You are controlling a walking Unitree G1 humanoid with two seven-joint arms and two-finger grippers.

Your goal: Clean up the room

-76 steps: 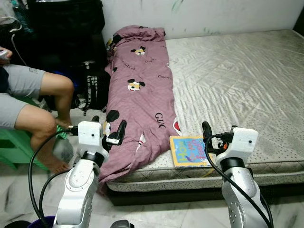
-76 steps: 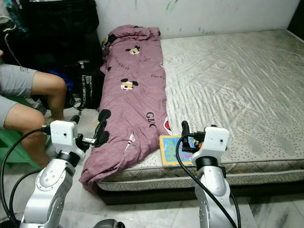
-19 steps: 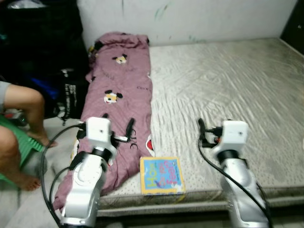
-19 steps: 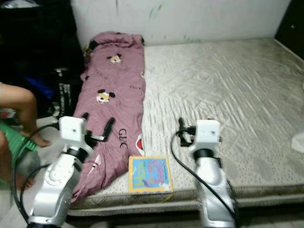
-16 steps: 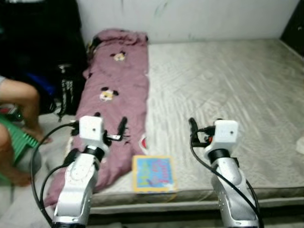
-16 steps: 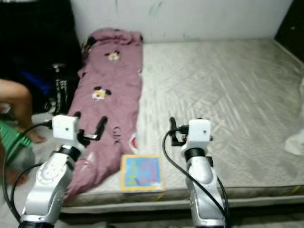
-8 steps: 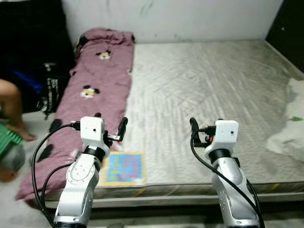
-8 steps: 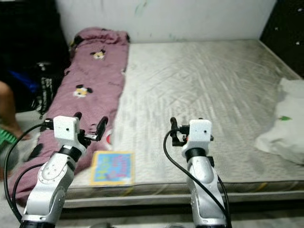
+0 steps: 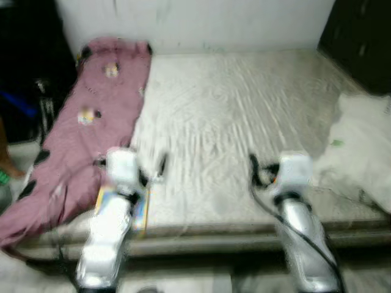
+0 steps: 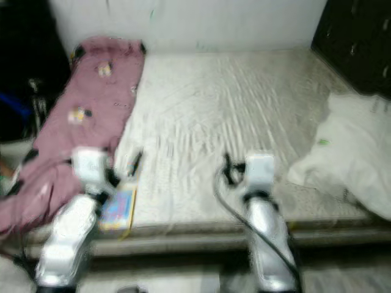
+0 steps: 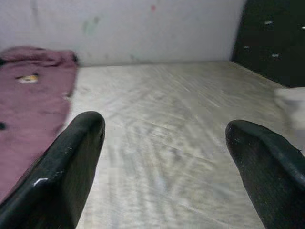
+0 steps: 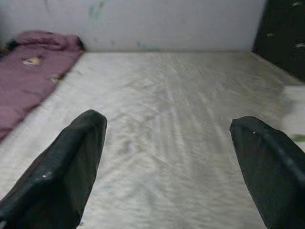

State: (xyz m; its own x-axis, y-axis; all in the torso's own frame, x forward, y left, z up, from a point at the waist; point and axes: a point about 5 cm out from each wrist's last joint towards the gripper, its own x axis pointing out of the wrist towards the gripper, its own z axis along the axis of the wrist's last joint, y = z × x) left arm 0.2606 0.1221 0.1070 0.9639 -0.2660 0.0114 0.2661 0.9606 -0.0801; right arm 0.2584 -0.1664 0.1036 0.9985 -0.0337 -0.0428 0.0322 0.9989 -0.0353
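Both eye views are blurred by motion. A bare grey mattress (image 9: 232,116) lies before me. A purple blanket (image 9: 79,128) with cartoon prints runs along its left side. A colourful book (image 10: 119,207) lies at the mattress's front edge, just below my left gripper (image 9: 145,163). A crumpled white cloth (image 9: 360,146) rests on the right side. My right gripper (image 9: 261,166) hovers over the front middle of the mattress. In the wrist views the left gripper (image 11: 164,123) and right gripper (image 12: 167,119) are both open and hold nothing.
Dark furniture (image 9: 360,43) stands past the mattress's right end. Black bags (image 9: 24,73) fill the left corner by the white wall. A person's leg (image 9: 3,160) shows at the far left edge. Pale floor runs along the bed's front.
The camera has swung right: blanket and book slid left in view, and the white cloth and dark furniture came in. Both arms stay held out in front, still open.
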